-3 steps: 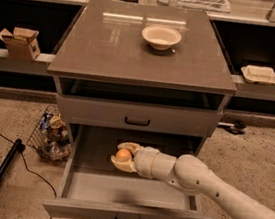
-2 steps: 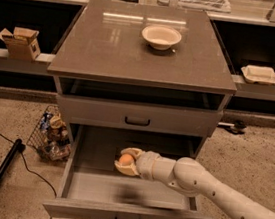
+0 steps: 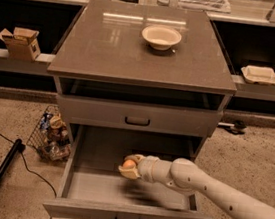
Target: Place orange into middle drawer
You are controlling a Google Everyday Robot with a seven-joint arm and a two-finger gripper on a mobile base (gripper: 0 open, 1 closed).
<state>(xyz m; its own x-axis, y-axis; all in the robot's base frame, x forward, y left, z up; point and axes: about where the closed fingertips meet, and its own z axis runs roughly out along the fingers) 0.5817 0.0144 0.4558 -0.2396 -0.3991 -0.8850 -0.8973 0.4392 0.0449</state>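
Camera view shows the pincer (image 3: pixel 127 165) inside the open middle drawer (image 3: pixel 97 149), its two fingers closed around the orange (image 3: pixel 129 164), which shows as a small round spot of colour between the pale pads. The fruit is held over the drawer's grey floor, roughly at the middle of the drawer's width and about halfway between its back and its front panel; whether it touches the floor cannot be told. The white arm (image 3: pixel 217 192) reaches in from the lower right, crossing over the drawer's right wall and front right corner.

The middle drawer is pulled well out below the front edge of the counter (image 3: pixel 105 47), its front panel with a small dark handle nearest the camera. Just above it the upper drawer front (image 3: pixel 176 120) sits shut, with an open slot between it and the counter top.

On the counter a white bowl (image 3: pixel 161 36) stands upright near the back edge, a little right of the middle, well apart from the pincer.

On the floor beside the counter's front left corner stands a wire basket (image 3: pixel 51 135) full of mixed items. A cardboard box (image 3: pixel 19 42) rests on the low ledge to the left, and a pale lidded container (image 3: pixel 259 74) lies on the ledge to the right
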